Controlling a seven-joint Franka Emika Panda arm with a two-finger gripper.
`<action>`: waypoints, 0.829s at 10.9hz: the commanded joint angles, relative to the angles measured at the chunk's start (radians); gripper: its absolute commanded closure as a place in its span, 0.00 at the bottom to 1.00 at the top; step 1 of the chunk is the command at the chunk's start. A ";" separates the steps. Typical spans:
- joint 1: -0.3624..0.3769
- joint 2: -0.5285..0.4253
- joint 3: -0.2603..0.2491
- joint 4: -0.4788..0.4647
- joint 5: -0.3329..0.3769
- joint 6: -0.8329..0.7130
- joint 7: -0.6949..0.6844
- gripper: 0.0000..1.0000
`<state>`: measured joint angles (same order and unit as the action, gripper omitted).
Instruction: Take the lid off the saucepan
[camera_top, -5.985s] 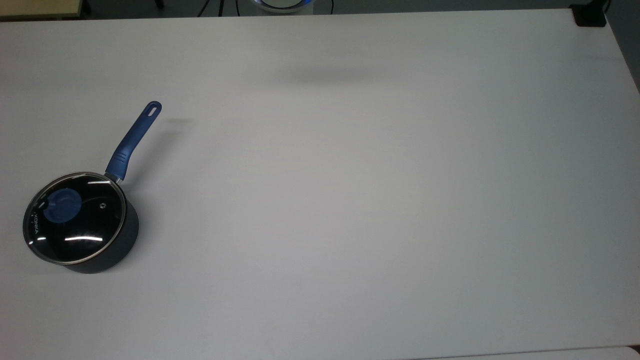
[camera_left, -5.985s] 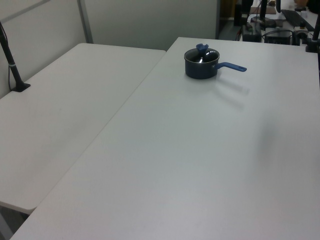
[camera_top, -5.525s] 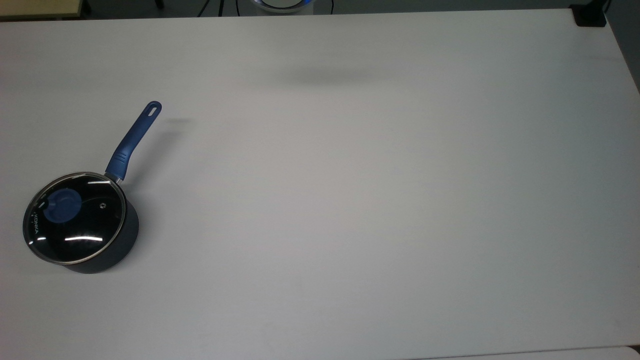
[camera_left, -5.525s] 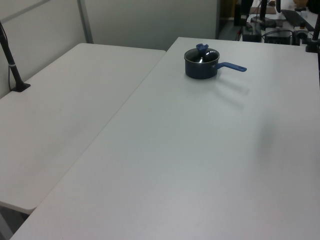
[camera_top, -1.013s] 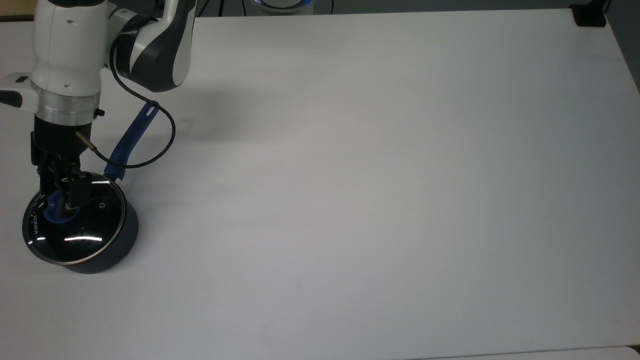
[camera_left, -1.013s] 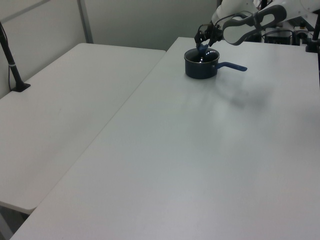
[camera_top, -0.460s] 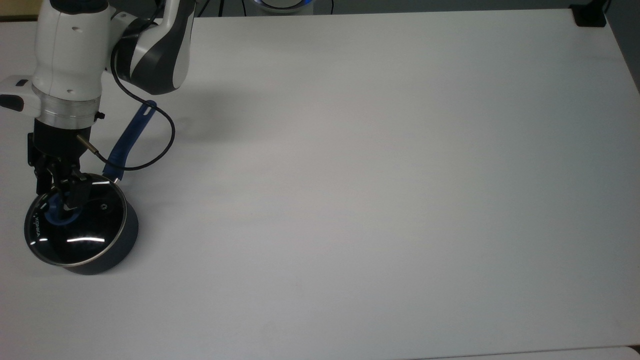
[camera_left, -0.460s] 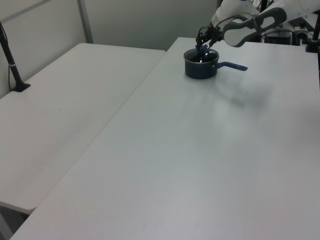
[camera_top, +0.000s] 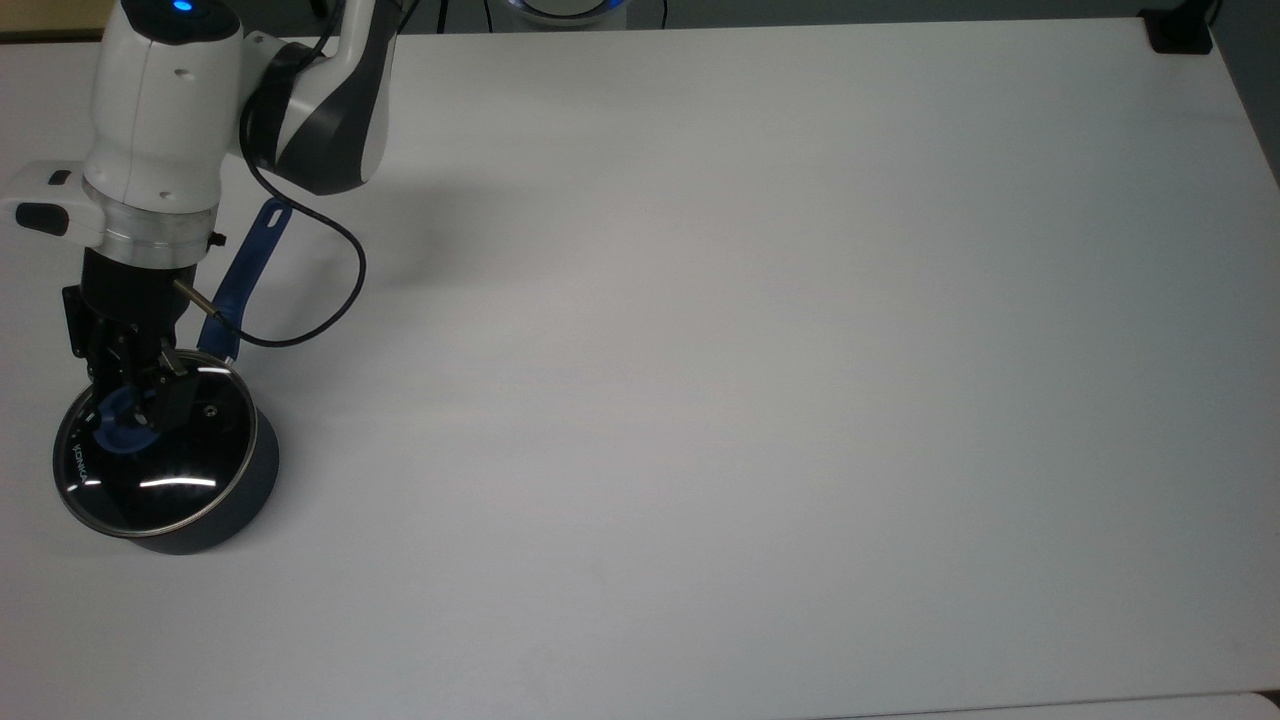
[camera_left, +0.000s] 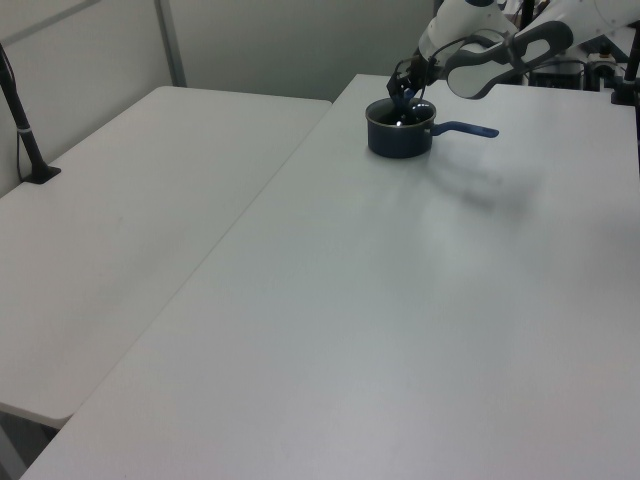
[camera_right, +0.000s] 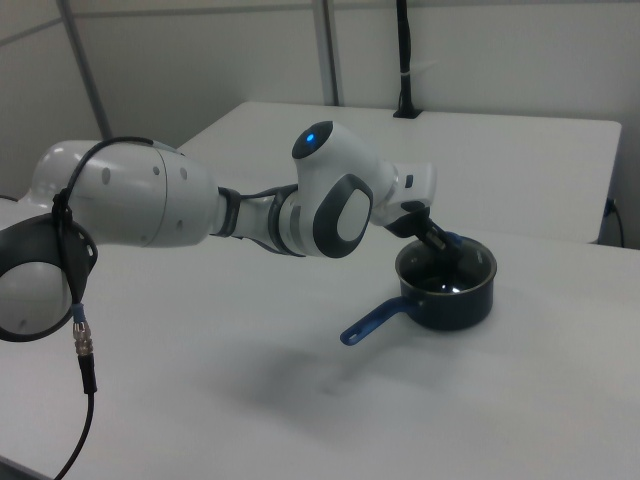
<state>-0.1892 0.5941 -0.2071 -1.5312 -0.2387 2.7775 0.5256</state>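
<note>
The saucepan (camera_top: 255, 490) stands near the top view's left edge, its long blue handle (camera_top: 245, 265) pointing up and slightly right. The glass lid (camera_top: 160, 470) lies over the pan, sitting a little toward the top view's left of the pan body. My gripper (camera_top: 140, 402) comes down from above and is closing on the lid's blue knob (camera_top: 112, 434). In the left view the saucepan (camera_left: 398, 140) is at the far end of the table with the gripper (camera_left: 404, 97) on top of it. In the right view the gripper (camera_right: 447, 245) reaches into the top of the saucepan (camera_right: 460, 305).
The white table (camera_top: 700, 400) stretches wide to the top view's right of the pan. A black cable (camera_top: 340, 270) loops from my wrist over the handle. A black block (camera_top: 1180, 35) sits at the table's far right corner. A second table (camera_left: 120, 220) adjoins in the left view.
Over the last second the pan's handle end has swung toward the top view's left, and the lid with the gripper on its knob has shifted slightly right. Six seconds ago the arm was absent.
</note>
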 joint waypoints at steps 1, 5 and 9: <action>0.002 0.021 -0.005 -0.027 -0.037 0.005 0.017 1.00; 0.001 0.021 -0.005 -0.032 -0.062 0.004 0.016 1.00; -0.009 -0.016 0.002 -0.030 -0.060 -0.012 0.011 1.00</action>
<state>-0.1951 0.6023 -0.2087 -1.5316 -0.2706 2.7820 0.5261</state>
